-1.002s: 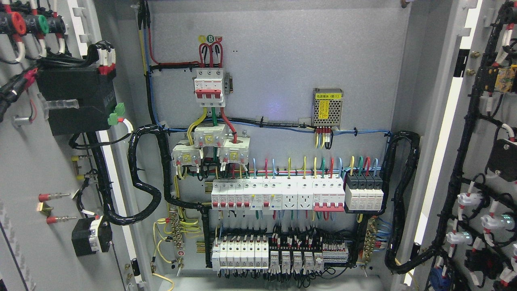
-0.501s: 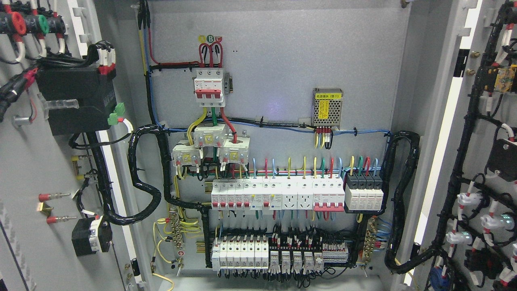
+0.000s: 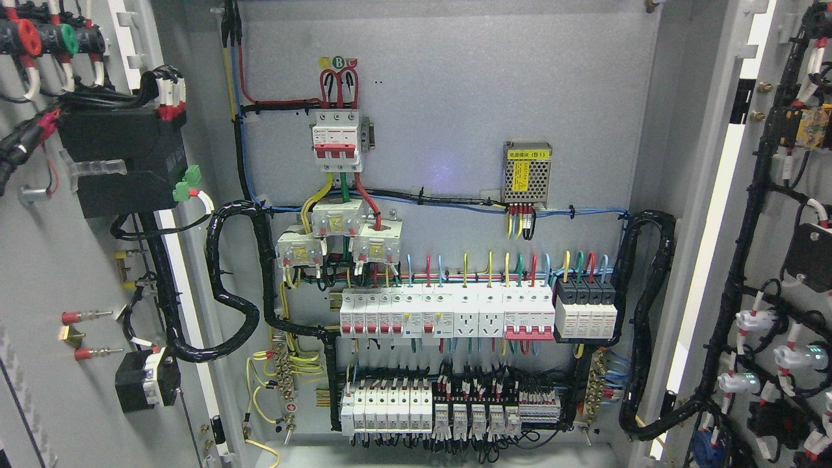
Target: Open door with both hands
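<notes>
An electrical cabinet fills the head view with both doors swung wide. The left door point(image 3: 45, 273) shows its grey inner face with a black box and wiring mounted on it. The right door point(image 3: 790, 195) stands at the picture's right edge, lined with black cable looms and white connectors. Between them the grey back panel point(image 3: 448, 97) carries a red-and-white main breaker point(image 3: 337, 140), a row of white breakers point(image 3: 448, 314) and a lower row of terminals point(image 3: 448, 409). Neither of my hands nor arms shows anywhere.
Thick black cable bundles loop from the left door point(image 3: 224, 292) and down the right side point(image 3: 643, 325) of the cabinet. A small metal power supply point(image 3: 527, 172) with a yellow label hangs on the back panel at the upper right.
</notes>
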Controlling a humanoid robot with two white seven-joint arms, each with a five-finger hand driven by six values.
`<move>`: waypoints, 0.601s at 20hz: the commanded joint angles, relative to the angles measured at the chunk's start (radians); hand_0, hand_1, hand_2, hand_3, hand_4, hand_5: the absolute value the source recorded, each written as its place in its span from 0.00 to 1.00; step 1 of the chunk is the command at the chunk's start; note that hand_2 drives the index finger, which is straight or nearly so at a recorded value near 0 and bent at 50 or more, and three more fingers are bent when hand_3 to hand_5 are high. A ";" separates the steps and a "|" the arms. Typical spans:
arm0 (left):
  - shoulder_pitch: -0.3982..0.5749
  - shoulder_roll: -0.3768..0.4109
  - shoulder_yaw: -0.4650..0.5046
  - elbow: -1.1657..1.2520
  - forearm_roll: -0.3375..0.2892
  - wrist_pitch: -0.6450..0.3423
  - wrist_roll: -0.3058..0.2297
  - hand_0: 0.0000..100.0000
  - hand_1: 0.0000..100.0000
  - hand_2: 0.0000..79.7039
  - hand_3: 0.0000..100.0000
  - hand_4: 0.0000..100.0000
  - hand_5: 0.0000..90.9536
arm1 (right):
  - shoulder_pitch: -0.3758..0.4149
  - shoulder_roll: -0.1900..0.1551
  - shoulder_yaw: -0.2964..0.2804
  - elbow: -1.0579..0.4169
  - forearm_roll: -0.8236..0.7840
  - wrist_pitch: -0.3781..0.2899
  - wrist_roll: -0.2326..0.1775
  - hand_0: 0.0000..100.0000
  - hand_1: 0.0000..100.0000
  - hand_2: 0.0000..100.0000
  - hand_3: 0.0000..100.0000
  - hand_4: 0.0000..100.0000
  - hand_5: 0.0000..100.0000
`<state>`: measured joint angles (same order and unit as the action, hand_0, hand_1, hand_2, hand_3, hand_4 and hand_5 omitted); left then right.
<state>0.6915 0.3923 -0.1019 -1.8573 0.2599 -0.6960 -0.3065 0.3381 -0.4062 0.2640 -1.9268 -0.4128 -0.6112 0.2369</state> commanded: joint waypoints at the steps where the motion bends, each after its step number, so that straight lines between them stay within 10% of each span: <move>1: 0.002 0.097 -0.001 -0.120 0.022 -0.051 0.010 0.00 0.00 0.00 0.00 0.03 0.00 | 0.004 -0.022 -0.104 -0.070 0.000 -0.031 -0.001 0.00 0.00 0.00 0.00 0.00 0.00; 12: 0.000 0.137 0.037 -0.168 0.033 -0.286 0.057 0.00 0.00 0.00 0.00 0.03 0.00 | -0.001 -0.031 -0.180 -0.087 0.000 -0.075 -0.001 0.00 0.00 0.00 0.00 0.00 0.00</move>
<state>0.6932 0.4789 -0.0917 -1.9557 0.2865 -0.7701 -0.2508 0.3392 -0.4250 0.1644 -1.9807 -0.4123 -0.6829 0.2375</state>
